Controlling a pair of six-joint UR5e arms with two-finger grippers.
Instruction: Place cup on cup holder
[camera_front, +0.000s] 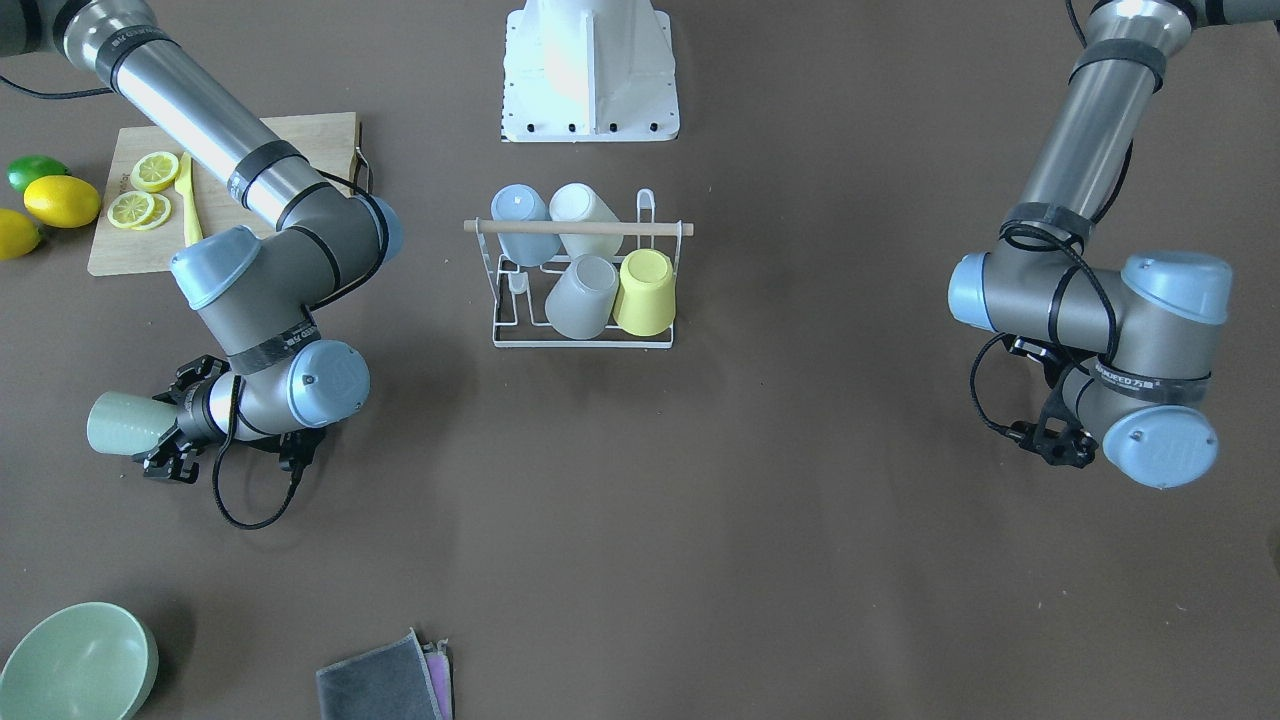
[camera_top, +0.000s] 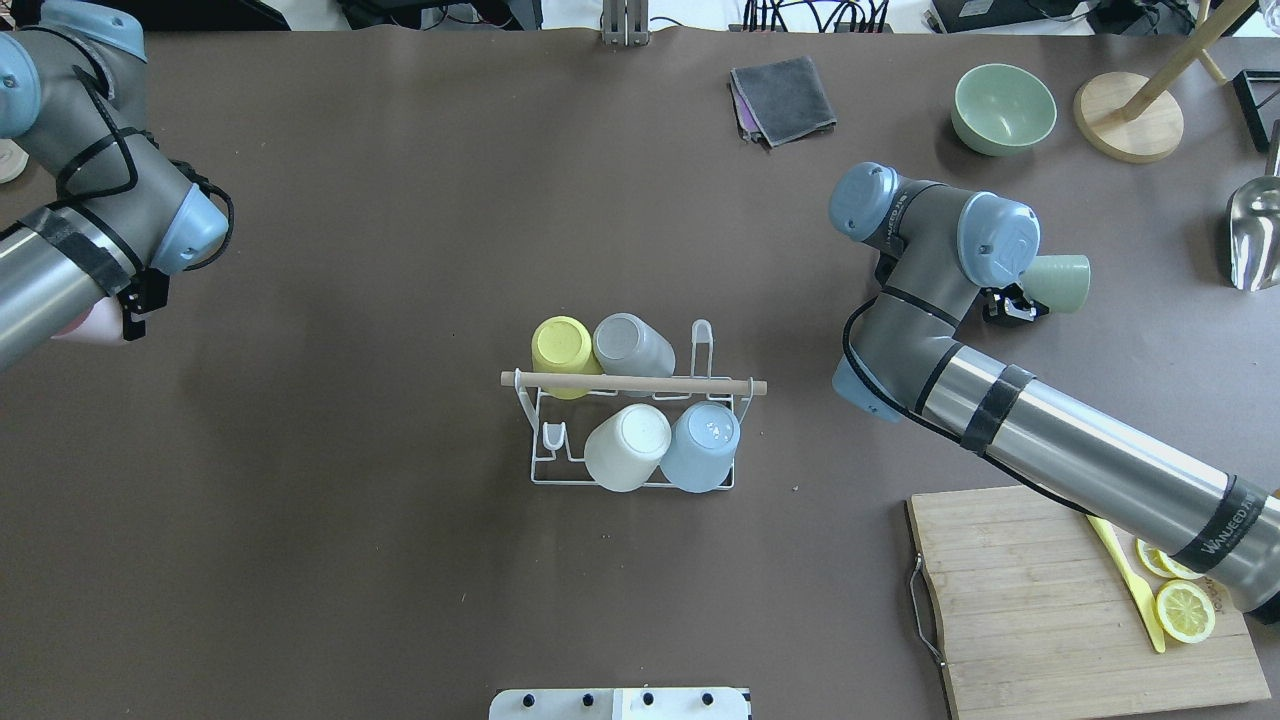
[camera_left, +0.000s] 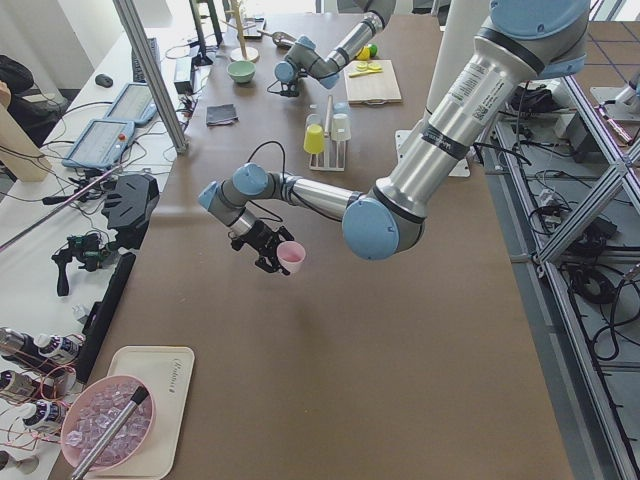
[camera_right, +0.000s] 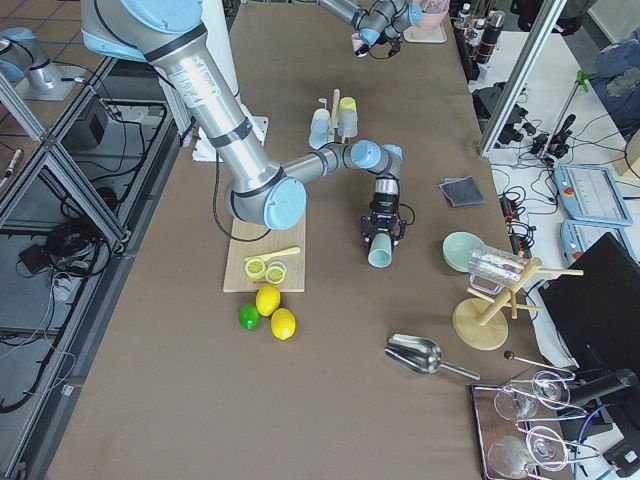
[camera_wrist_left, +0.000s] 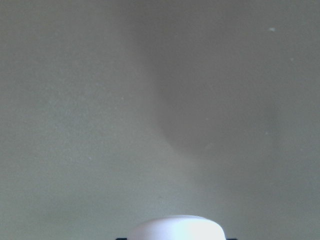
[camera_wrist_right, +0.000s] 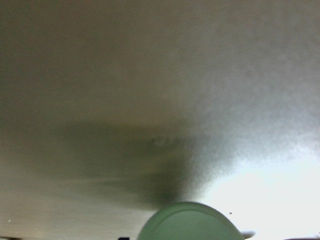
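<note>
The white wire cup holder with a wooden rod handle stands mid-table and carries several upturned cups: blue, white, grey, yellow; it also shows in the overhead view. My right gripper is shut on a pale green cup, held sideways low over the table, far to the holder's side; the green cup also shows in the overhead view and the right wrist view. My left gripper is shut on a pink cup, whose end shows in the left wrist view. In the front view that gripper is hidden under the wrist.
A wooden cutting board with lemon slices and a yellow knife lies near the right arm, with lemons and a lime beside it. A green bowl, a grey cloth, a wooden stand and a metal scoop lie at the far edge.
</note>
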